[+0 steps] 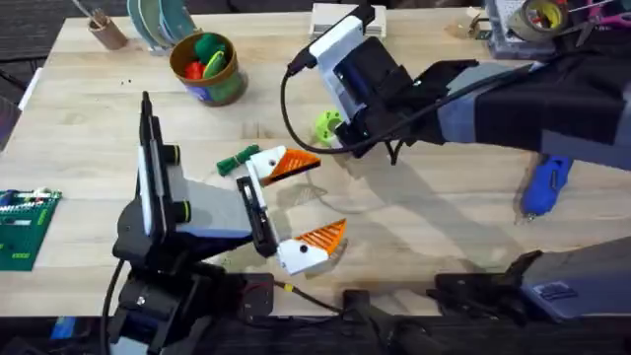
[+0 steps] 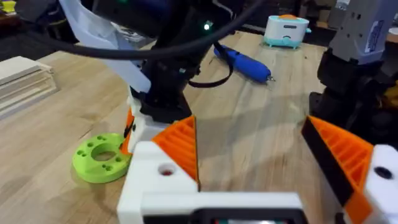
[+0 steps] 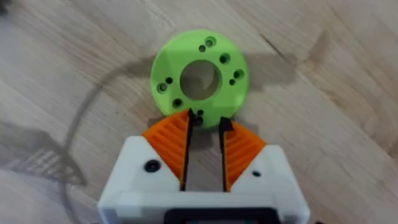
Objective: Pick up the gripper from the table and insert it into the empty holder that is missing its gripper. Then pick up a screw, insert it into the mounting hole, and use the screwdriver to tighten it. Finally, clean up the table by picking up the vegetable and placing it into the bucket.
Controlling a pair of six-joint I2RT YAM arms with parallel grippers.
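pale wood surface [image 1: 414, 227], cluttered along the far edge. bucket [image 1: 207, 69] sat far-left with toy pieces already inside. vegetable [image 1: 238, 159] lay on the surface, long axis roughly left-right, touching the far finger of the left gripper [image 1: 301, 202]. left arm was clearly nearer to it; that gripper stood wide open, nothing between its orange pads, vegetable just off to its far-left side.

right gripper [image 3: 204, 127] was across the middle, tips down at the rim of the lime-green disc [image 3: 199, 78], narrowed to a slim gap. something small and dark sat between the tips at the disc edge, couldn't tell what. screwdriver [image 1: 545, 185] lay well apart on the right, unheld.

overhead gave the vegetable-to-left-gripper relation. left wrist view showed disc [image 2: 101, 158] and screwdriver [image 2: 244, 62] with tip pointing away from the right arm. right wrist view gave the tip-on-rim contact.
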